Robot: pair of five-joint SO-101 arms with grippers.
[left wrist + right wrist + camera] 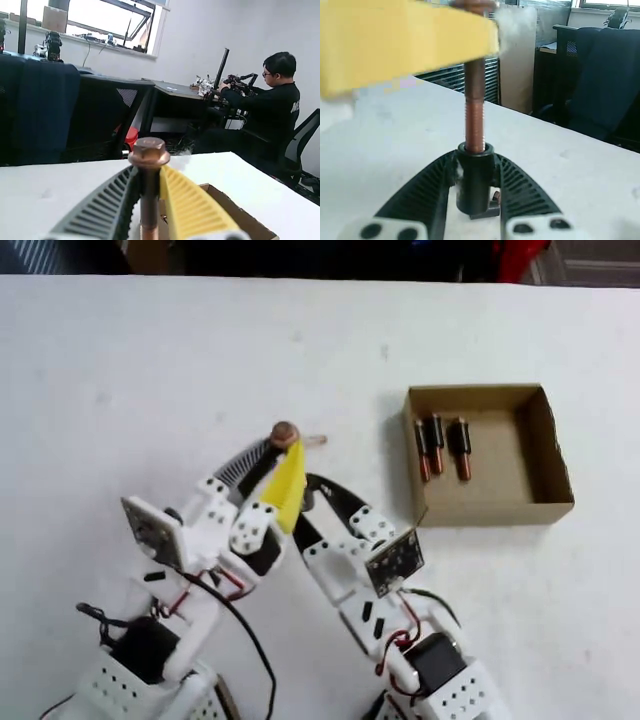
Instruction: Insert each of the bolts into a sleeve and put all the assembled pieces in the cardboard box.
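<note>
One bolt (284, 432) stands clamped in the left gripper (283, 447), just over the right gripper (310, 488). Left wrist: its head tops the closed jaws. Right wrist: that gripper pinches a sleeve (475, 182), thread tip in its mouth; any tilt could jam it. Count: two bolts, two sleeves, three assembled pieces (440, 448) in the cardboard box (480, 392) off the right gripper's side.

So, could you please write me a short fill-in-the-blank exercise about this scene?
1. The cardboard box already holds ____ assembled pieces.
2. The left gripper is shut on the ____, head upward.
3. The threaded end of the bolt enters the black ____ held in the right gripper.

Missing words: three; bolt; sleeve.
</note>
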